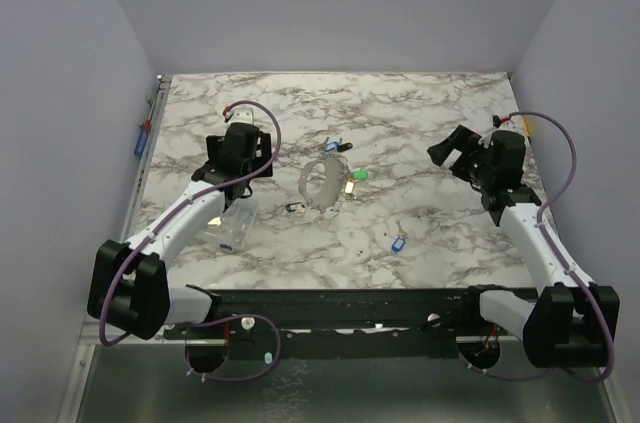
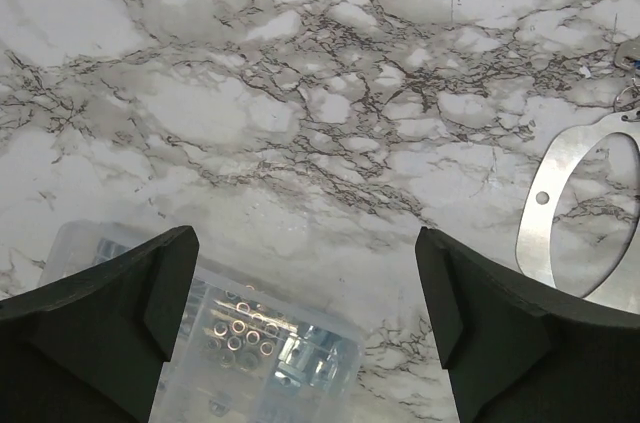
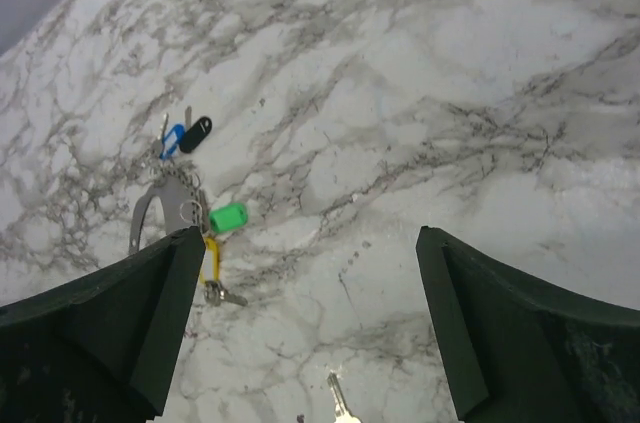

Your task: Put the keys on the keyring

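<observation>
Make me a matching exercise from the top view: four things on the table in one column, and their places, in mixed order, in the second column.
Things:
1. keyring
2. green key tag
3. clear container
4. blue-tagged key

Places:
A. beside the left arm
B. middle of the table
C. alone, right of centre, toward the near edge
D. just right of the keyring

Pairs: 1-B; 2-D; 3-A; 4-C

The table point(image 1: 450, 113) holds one keyring point(image 2: 552, 168), one clear box point(image 1: 232, 228) and six tagged keys point(image 3: 227, 217): two blue, one green, one yellow, two black.
</observation>
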Action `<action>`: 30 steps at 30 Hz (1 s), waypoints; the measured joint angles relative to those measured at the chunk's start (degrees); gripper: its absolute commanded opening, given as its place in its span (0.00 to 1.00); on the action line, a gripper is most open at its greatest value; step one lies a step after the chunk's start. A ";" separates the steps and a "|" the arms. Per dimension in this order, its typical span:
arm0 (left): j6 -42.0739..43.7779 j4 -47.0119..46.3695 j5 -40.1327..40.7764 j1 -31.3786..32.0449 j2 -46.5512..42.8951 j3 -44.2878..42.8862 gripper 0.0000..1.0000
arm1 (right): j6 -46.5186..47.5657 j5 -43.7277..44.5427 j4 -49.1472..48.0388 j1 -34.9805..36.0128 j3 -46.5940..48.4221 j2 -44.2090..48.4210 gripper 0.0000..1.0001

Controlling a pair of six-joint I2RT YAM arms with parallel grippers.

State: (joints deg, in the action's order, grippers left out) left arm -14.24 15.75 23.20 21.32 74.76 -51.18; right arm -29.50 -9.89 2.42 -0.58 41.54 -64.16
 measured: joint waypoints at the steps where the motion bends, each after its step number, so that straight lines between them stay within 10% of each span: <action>1: 0.07 -0.02 -0.02 0.11 -0.09 0.00 0.99 | -0.26 -0.39 1.77 0.00 -0.52 0.63 1.00; 30: 2.73 -0.31 -5.03 3.67 -1.07 0.00 0.83 | -8.79 -3.02 24.13 14.84 -14.91 11.65 0.59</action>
State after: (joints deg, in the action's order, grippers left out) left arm -11.51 15.44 18.17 24.99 73.69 -51.18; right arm -38.28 -12.91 26.55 14.26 26.63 -52.51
